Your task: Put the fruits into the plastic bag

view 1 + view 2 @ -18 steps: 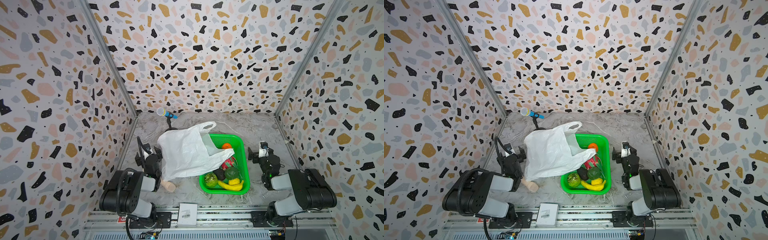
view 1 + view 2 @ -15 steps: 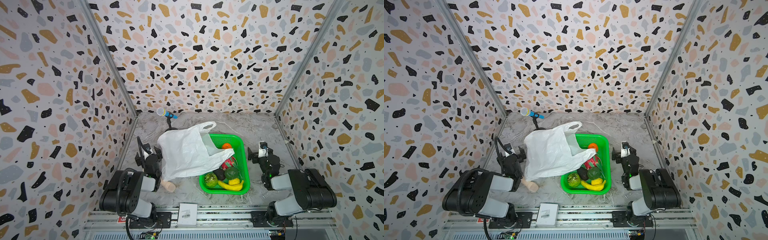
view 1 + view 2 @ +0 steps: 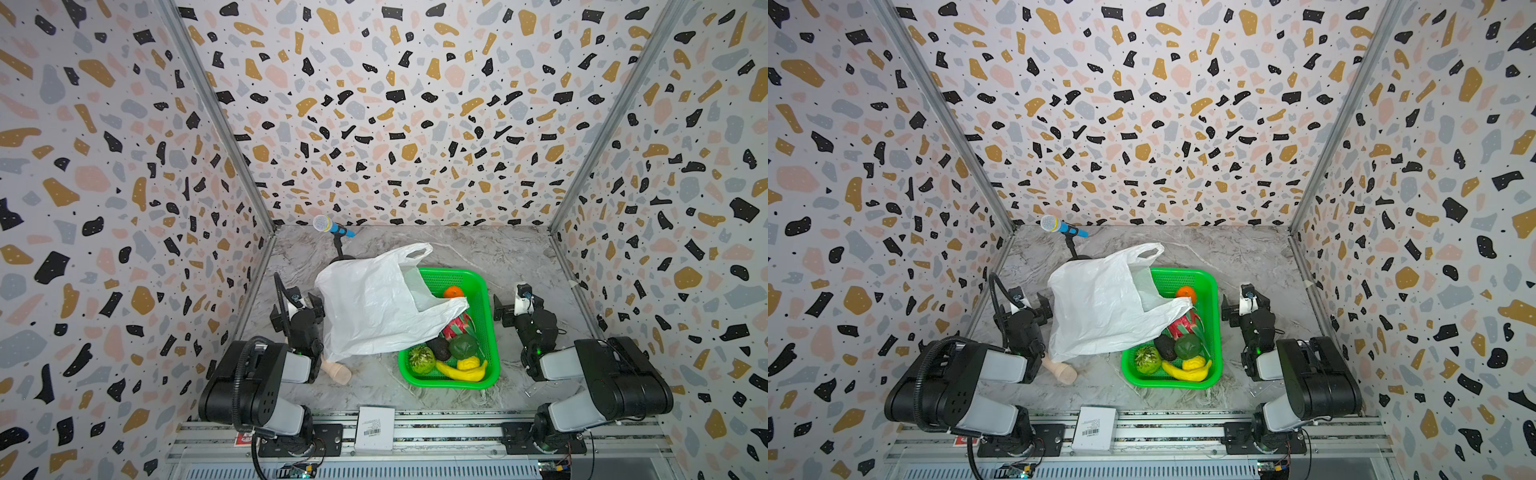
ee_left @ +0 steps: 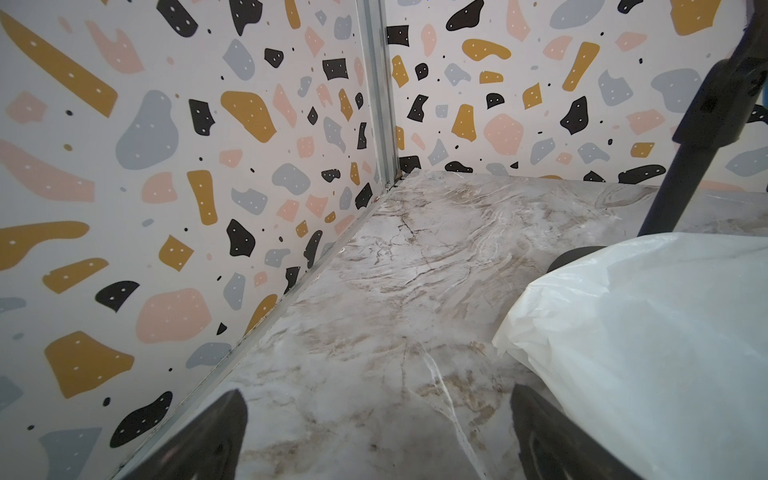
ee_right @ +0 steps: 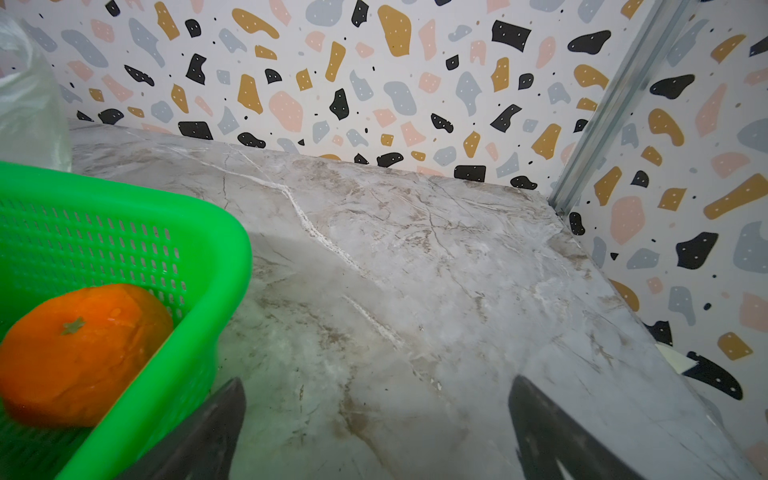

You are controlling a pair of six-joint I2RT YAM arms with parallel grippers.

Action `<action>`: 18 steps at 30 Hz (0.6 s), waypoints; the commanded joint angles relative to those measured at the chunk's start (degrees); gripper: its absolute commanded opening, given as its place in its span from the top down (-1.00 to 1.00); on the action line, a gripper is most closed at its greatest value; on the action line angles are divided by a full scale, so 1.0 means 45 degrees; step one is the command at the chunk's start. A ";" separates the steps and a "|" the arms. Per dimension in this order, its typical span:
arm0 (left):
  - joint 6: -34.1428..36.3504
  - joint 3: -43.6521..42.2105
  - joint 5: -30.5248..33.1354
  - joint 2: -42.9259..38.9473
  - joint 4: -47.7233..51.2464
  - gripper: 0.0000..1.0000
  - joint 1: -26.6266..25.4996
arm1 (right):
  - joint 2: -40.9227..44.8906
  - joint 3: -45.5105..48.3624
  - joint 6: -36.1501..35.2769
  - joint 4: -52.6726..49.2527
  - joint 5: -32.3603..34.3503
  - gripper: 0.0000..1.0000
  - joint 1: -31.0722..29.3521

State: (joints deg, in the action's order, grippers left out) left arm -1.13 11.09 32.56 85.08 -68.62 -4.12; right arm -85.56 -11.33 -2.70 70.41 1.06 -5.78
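The white plastic bag [image 3: 374, 303] [image 3: 1100, 307] lies crumpled on the marble table, its handle side draped over the left part of a green basket [image 3: 487, 291]. In the basket lie the fruits: an orange [image 3: 453, 292] [image 5: 79, 353], a dragon fruit [image 3: 457, 326], an avocado [image 3: 440, 348], a round green fruit [image 3: 463, 346], a bumpy green fruit [image 3: 422, 359], a banana [image 3: 461, 372] and a small yellow piece [image 3: 468, 363]. My left gripper [image 3: 307, 296] [image 4: 376, 399] hovers open just left of the bag [image 4: 644, 332]. Right of the basket [image 5: 124, 195], my right gripper [image 3: 513, 297] [image 5: 376, 382] is open and empty.
A beige wooden cylinder [image 3: 338, 371] lies by the bag's near corner. A blue microphone on a stand [image 3: 328, 224] rises behind the bag. A white barcoded box [image 3: 375, 428] sits on the front rail. Patterned walls close in on three sides.
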 commanded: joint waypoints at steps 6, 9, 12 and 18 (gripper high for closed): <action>-0.0101 0.0230 -0.0008 -0.0098 -0.0455 -0.99 0.0098 | 0.0200 0.0090 -0.0065 0.0351 0.0256 -0.98 -0.0065; -0.0101 0.0230 -0.0008 -0.0100 -0.0454 -0.99 0.0095 | 0.0209 0.0082 -0.0064 0.0357 0.0261 -0.98 -0.0081; -0.0102 0.0235 0.0009 -0.0102 -0.0454 -0.99 0.0095 | 0.0205 0.0097 -0.0060 0.0352 0.0277 -0.98 -0.0096; -0.0103 0.0230 -0.0005 -0.0099 -0.0454 -0.99 0.0096 | 0.0128 -0.0103 0.0060 0.0113 -0.0019 -0.98 0.0085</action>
State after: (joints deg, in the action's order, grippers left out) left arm -1.13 11.09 32.25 85.08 -68.62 -4.12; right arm -85.56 -11.29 -2.70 70.70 1.72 -5.85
